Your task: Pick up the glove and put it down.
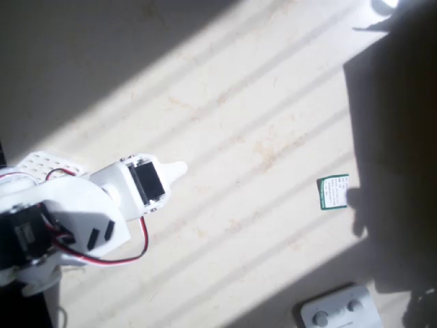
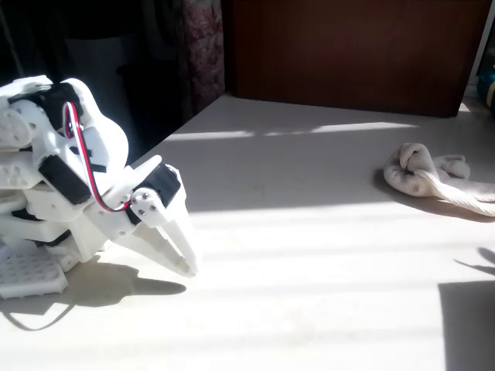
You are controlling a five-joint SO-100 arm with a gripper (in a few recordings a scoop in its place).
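Sunlight falls in stripes on the counter (image 2: 309,232). Close to me, I see my white arm folded low, its hand (image 2: 184,259) pointing down with the fingers pressed together and holding nothing. Far across on the right, in the fixed view, the glove (image 2: 433,179) lies crumpled on the counter, well apart from the hand.
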